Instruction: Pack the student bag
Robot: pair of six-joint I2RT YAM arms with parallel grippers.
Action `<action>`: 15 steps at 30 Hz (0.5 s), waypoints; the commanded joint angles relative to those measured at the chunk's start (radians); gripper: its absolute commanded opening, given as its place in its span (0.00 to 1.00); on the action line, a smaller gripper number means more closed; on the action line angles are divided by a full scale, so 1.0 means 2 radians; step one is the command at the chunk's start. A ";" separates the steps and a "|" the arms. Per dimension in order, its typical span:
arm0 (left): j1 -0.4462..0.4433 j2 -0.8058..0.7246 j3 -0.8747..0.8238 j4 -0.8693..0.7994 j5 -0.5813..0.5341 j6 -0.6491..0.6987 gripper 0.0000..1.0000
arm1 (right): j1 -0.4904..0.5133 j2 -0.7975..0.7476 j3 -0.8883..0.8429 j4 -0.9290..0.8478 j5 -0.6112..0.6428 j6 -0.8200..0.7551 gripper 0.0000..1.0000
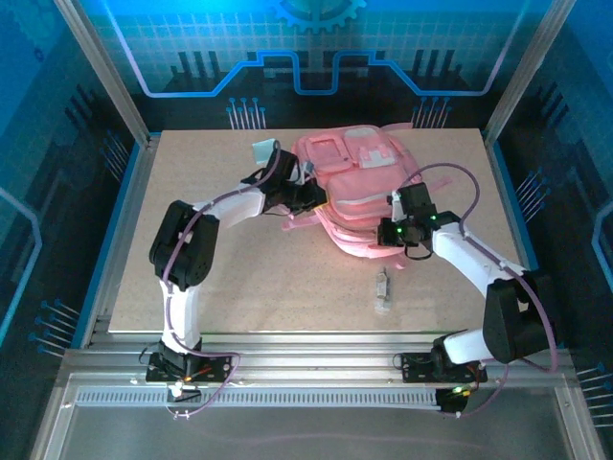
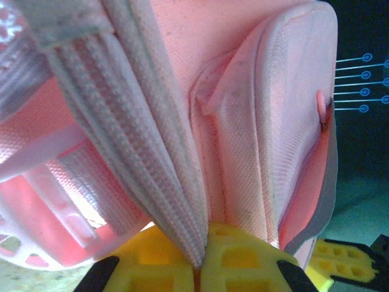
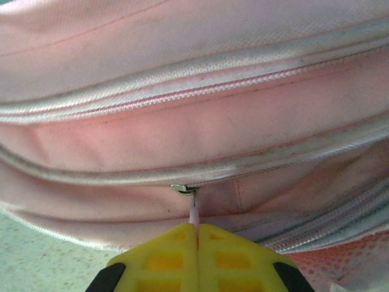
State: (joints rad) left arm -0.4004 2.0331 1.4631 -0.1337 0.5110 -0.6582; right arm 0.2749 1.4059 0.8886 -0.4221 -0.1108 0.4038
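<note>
Top external: bag (image 1: pixel 354 182) nr far edge

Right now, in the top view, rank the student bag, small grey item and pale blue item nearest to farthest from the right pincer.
1. student bag: gripped by the right pincer.
2. small grey item: on the table, near side.
3. pale blue item: far left of bag.

Student bag (image 1: pixel 359 177) far-centre on table (image 1: pixel 239 278)
</note>
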 commanded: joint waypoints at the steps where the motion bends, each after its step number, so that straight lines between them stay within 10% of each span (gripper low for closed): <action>1: 0.033 0.013 0.047 -0.023 0.010 0.056 0.00 | 0.017 0.007 -0.021 -0.006 -0.035 0.022 0.00; 6: 0.050 0.031 0.089 -0.037 -0.025 0.022 0.45 | 0.045 0.025 -0.022 0.041 -0.061 0.061 0.00; 15: 0.048 -0.102 -0.067 0.005 -0.083 -0.039 0.75 | 0.081 0.087 0.032 0.083 -0.064 0.110 0.00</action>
State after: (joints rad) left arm -0.3035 1.9553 1.4292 -0.1856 0.4023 -0.6750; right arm 0.4007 1.5475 0.9150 -0.2604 -0.1951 0.5732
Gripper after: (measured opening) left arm 0.730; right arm 0.043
